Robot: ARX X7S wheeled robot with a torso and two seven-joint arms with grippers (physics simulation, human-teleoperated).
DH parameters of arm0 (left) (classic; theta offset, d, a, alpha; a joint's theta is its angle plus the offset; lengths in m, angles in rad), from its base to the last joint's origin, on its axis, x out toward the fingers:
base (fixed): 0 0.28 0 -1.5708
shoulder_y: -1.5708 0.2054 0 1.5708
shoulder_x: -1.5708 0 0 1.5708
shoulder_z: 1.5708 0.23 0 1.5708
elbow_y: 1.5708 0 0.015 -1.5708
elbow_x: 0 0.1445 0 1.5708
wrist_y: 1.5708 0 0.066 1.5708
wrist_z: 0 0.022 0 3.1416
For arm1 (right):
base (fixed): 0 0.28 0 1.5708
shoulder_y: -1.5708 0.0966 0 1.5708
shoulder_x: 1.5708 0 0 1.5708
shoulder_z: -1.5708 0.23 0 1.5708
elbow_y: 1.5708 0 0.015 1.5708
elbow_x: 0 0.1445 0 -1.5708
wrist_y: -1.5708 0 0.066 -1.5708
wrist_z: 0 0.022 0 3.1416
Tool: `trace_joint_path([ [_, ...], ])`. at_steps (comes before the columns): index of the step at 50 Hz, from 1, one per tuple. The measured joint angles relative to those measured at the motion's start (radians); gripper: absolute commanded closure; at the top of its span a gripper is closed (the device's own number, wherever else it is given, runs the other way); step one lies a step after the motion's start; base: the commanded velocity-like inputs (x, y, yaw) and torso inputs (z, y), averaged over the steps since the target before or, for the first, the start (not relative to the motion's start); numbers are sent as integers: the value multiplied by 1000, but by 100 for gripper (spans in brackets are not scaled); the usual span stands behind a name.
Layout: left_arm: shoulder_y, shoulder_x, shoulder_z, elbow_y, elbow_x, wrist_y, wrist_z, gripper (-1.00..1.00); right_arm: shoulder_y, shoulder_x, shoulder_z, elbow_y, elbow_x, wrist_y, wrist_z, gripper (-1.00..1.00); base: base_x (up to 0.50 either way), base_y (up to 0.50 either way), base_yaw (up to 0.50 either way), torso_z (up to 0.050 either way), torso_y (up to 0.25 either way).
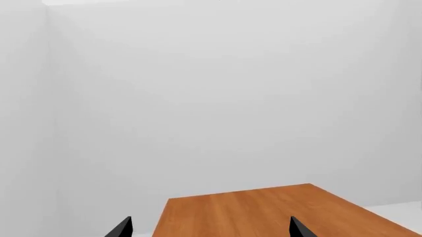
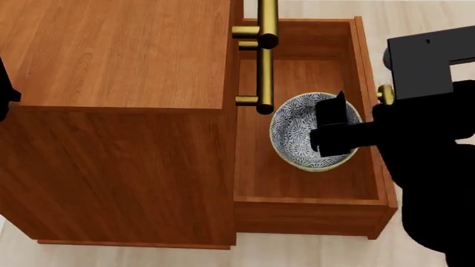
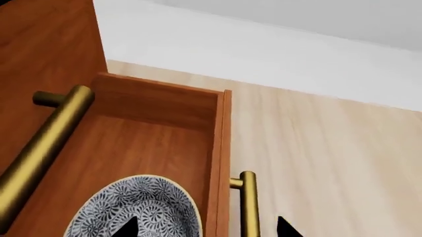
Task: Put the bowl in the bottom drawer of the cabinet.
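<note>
The blue-and-white bowl sits upright on the floor of the pulled-out bottom drawer of the reddish-brown cabinet. My right gripper hovers open just above the bowl's edge nearest the drawer front. In the right wrist view the bowl lies under one fingertip, and the other fingertip is beyond the drawer front and its brass handle. Nothing is held in my right gripper. My left gripper is open and empty above the cabinet top, facing a white wall.
The brass bar handle of an upper drawer juts out over the open drawer, close to the bowl's left rim. Pale wood floor surrounds the cabinet. The drawer's back half is bare wood.
</note>
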Motion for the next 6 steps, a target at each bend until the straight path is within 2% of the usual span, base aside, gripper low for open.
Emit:
trace_joint_path([
  [6,-1,-2,0,2,-2,-1,-1,-100,-9,38,35,-56,44,19,30,-100,0,0,0,0,0],
])
